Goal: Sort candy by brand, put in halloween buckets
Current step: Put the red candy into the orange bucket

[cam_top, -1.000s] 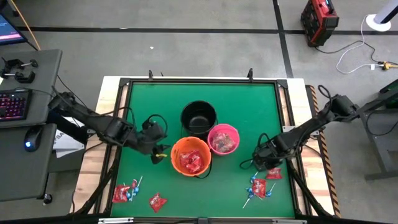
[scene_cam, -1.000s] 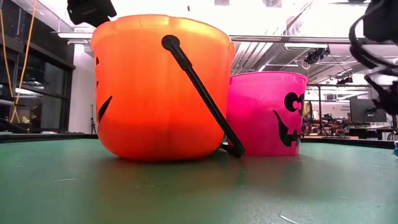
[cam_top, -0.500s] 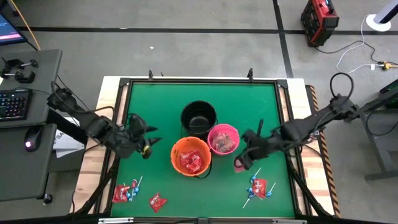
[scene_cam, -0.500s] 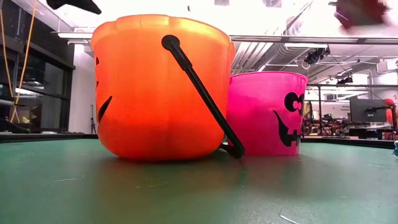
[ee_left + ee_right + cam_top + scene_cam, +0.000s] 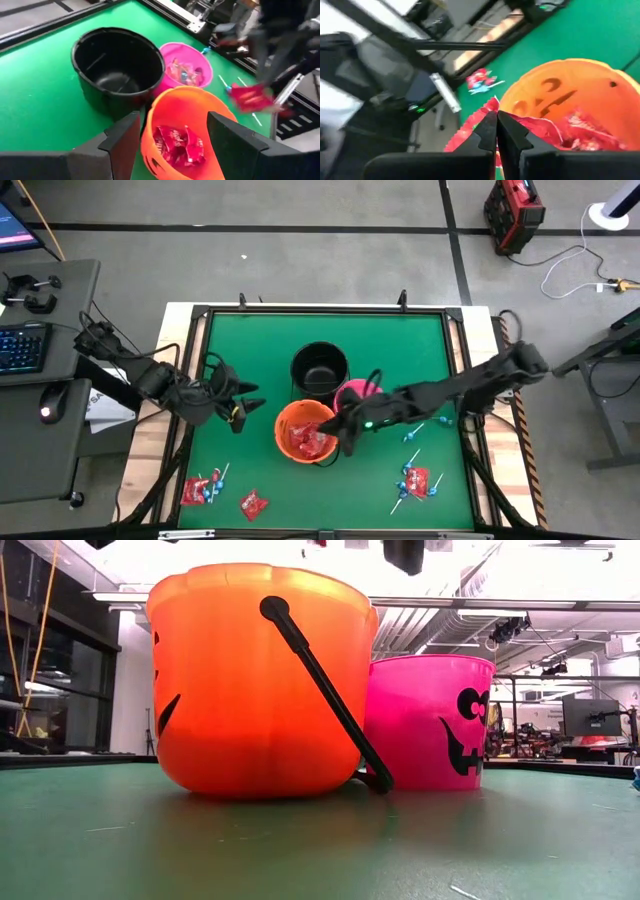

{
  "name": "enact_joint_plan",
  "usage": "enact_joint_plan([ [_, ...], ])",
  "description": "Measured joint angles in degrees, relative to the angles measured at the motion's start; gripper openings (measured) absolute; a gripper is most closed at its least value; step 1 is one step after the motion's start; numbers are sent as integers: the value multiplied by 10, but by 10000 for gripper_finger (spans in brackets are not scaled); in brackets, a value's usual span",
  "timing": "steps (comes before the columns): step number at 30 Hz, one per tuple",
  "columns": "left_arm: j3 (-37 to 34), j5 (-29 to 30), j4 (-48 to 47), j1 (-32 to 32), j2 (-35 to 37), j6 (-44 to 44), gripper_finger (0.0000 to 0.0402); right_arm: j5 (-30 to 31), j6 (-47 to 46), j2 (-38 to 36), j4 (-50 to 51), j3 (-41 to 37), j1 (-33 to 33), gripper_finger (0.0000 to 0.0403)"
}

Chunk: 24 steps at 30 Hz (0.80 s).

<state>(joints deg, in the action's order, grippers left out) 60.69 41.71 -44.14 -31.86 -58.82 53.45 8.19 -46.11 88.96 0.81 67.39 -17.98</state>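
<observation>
Three buckets stand mid-table: black (image 5: 320,370), orange (image 5: 303,435) with red packets inside, and pink (image 5: 360,392), partly under my right arm. My right gripper (image 5: 343,436) (image 5: 496,116) is at the orange bucket's right rim, shut on a red candy packet (image 5: 252,97). My left gripper (image 5: 240,412) (image 5: 172,145) hangs open left of the orange bucket, nothing between its fingers. Loose red packets and blue lollipops lie near the front left (image 5: 200,490) and front right (image 5: 415,478). My right gripper pinches the red packet by one edge (image 5: 482,120) between its two shut fingers. The fingers come from the table's right, slanting a little downward. The packet is lifted clear of the table, beside the orange bucket's rim (image 5: 555,67).
A single red packet (image 5: 252,504) lies near the front edge. Two lollipops (image 5: 415,430) lie right of the pink bucket. A raised black frame (image 5: 325,310) runs round the green mat. In the low view the orange bucket (image 5: 260,680) and the pink one (image 5: 430,720) fill the middle.
My right gripper has risen from the front-right candy pile and swung toward the table's left to the orange bucket, its wrist rolling, carrying a red packet lifted clear. My left gripper has drawn back a little toward the left edge and upward, staying open.
</observation>
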Motion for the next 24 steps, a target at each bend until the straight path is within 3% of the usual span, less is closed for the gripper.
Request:
enact_joint_plan([
  [3,0,-11,13,0,5,0,219,19,-17,44,2,20,11,4],
  [5,0,-19,12,0,9,0,219,-6,-14,67,2,39,19,17],
  [9,0,-40,11,0,18,0,219,-50,25,100,22,87,27,80],
  [14,0,-55,7,0,27,0,219,-33,129,107,143,163,29,176],
  [17,0,-72,4,0,28,7,219,-24,165,107,268,222,36,216],
  [19,1,-111,-6,0,20,46,219,-20,176,107,354,257,39,229],
  [24,1,-338,-168,-9,-43,206,219,20,175,106,564,292,33,235],
])
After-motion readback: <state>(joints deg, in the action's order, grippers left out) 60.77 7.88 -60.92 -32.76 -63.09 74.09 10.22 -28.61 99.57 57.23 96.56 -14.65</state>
